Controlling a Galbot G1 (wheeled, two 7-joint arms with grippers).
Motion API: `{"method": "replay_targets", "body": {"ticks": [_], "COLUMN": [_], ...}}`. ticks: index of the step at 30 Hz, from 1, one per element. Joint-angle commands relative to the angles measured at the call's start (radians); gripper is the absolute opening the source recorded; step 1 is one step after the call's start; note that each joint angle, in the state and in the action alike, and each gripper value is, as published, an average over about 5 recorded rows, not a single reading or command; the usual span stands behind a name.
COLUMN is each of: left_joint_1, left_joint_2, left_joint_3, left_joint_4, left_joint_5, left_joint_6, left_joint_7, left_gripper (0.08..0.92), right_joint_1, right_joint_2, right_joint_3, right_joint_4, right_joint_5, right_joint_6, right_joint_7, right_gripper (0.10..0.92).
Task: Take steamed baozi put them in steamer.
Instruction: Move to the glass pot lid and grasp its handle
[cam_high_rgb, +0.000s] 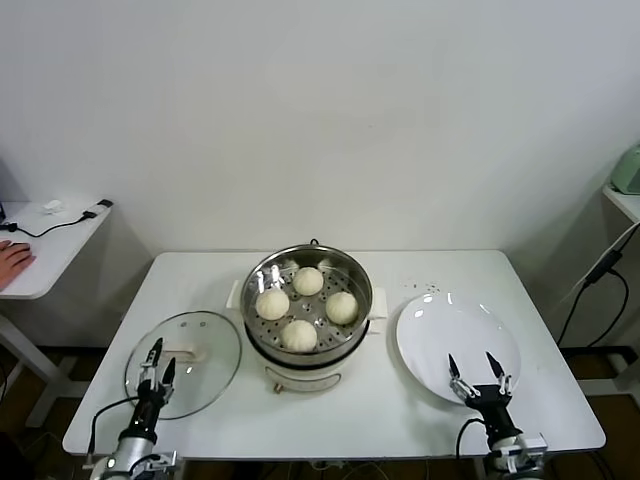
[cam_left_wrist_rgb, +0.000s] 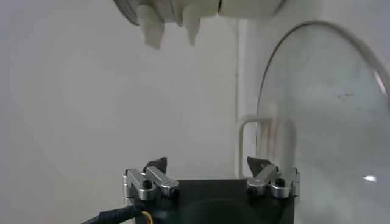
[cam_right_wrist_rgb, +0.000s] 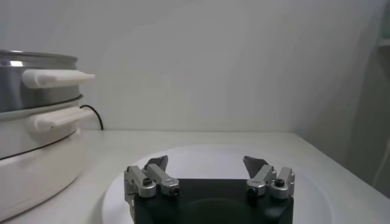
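A white table (cam_high_rgb: 400, 420) is standing against a plain pale wall, with a side desk showing at the far left. Going left to right across it: the glass lid (cam_high_rgb: 185, 360) is lying flat near the front left corner, the steamer (cam_high_rgb: 307, 305) is sitting in the middle, and the white plate (cam_high_rgb: 458, 345) is resting bare on the right.

The left gripper (cam_high_rgb: 156, 358) is hovering low over the near edge of the lid, its fingers spread wide and holding nothing. All four buns are sitting on the holed tray inside the steamer: one at the back (cam_high_rgb: 308, 281), one at the left (cam_high_rgb: 272, 303), one at the front (cam_high_rgb: 299, 334) and one at the right (cam_high_rgb: 341, 307), close together and apart from both grippers. The right gripper (cam_high_rgb: 473, 374) is hanging over the near rim of the plate, its fingers likewise spread and empty.

Judging by this, the loading step is looking complete, since nothing is remaining on the plate. If anything is following, it is probably asking for the left gripper to be closing on the lid's white handle (cam_left_wrist_rgb: 250, 143) and carrying the lid over the pot, while the right arm is waiting clear
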Motion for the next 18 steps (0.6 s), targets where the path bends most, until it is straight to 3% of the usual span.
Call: {"method": "replay_targets", "body": {"ticks": [1, 13, 18], "left_joint_1": [-0.088, -0.109, -0.103], "left_joint_2": [0.012, 0.015, 0.015], "left_joint_3": [0.017, 0.027, 0.032], "left_joint_4": [0.073, 0.118, 0.135], "left_joint_5": [0.059, 0.048, 0.048], "left_joint_6": [0.008, 0.011, 0.005], "left_joint_7": [-0.003, 0.006, 0.003], "left_gripper": [0.823, 0.817, 0.714], "right_joint_1": [-0.008, -0.013, -0.009], "right_joint_2": [0.006, 0.015, 0.017], "right_joint_3": [0.01, 0.012, 0.008], "right_joint_4": [0.006, 0.011, 0.012], "right_joint_5": [-0.011, -0.022, -0.025], "right_joint_6": [-0.007, -0.006, -0.01], "right_joint_7": [0.0, -0.004, -0.003], "right_gripper": [0.823, 0.823, 0.823]}}
